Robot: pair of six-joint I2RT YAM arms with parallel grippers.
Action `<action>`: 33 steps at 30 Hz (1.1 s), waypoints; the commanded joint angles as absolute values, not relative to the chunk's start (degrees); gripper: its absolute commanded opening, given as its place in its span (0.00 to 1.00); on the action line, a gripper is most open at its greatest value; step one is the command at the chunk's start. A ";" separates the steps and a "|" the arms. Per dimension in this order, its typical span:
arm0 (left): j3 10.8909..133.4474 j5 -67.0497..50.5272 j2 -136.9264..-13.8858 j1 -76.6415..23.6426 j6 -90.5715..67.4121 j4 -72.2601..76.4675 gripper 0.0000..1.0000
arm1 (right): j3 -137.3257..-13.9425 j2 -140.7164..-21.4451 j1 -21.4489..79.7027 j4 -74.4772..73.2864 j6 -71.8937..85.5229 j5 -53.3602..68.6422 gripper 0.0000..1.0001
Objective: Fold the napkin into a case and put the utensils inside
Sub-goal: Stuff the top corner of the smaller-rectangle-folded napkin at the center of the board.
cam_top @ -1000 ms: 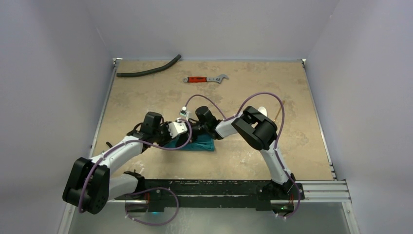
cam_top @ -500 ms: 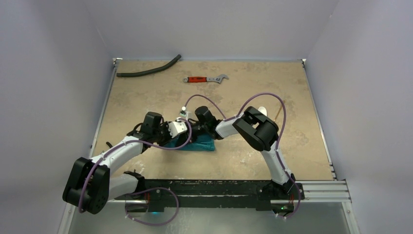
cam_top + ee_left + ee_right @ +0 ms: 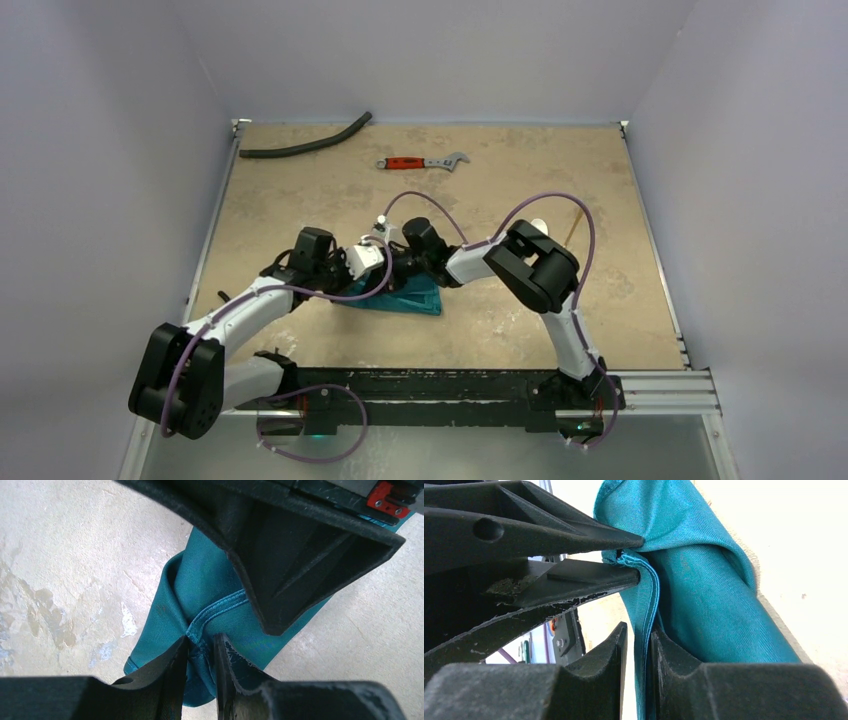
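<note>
The teal-green napkin (image 3: 408, 298) lies bunched on the table in front of both arms, with one hemmed edge lifted. It fills the left wrist view (image 3: 210, 590) and the right wrist view (image 3: 704, 595). My left gripper (image 3: 383, 266) is shut on the hem (image 3: 201, 647). My right gripper (image 3: 398, 268) meets it from the right. Its jaws stand narrowly apart around the same hem (image 3: 640, 652), with a sliver of light beside the cloth. A white spoon (image 3: 540, 225) and a tan wooden utensil (image 3: 574, 226) lie behind the right arm, partly hidden.
A red-handled wrench (image 3: 420, 161) and a black hose (image 3: 305, 141) lie at the back of the table. A small dark object (image 3: 222, 295) sits by the left rail. Walls close in on three sides.
Both grippers have barely moved. The napkin has kept about the same shape and place.
</note>
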State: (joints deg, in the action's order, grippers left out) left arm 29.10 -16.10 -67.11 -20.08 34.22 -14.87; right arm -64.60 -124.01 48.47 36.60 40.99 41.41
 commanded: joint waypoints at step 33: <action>35.23 -17.29 -66.23 -17.93 26.11 -14.34 0.66 | -59.28 -123.95 49.08 40.07 40.86 32.90 0.00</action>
State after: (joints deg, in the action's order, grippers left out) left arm 35.35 -16.05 -65.69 -18.37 26.96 -17.19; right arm -61.34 -123.94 48.64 41.76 42.61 35.42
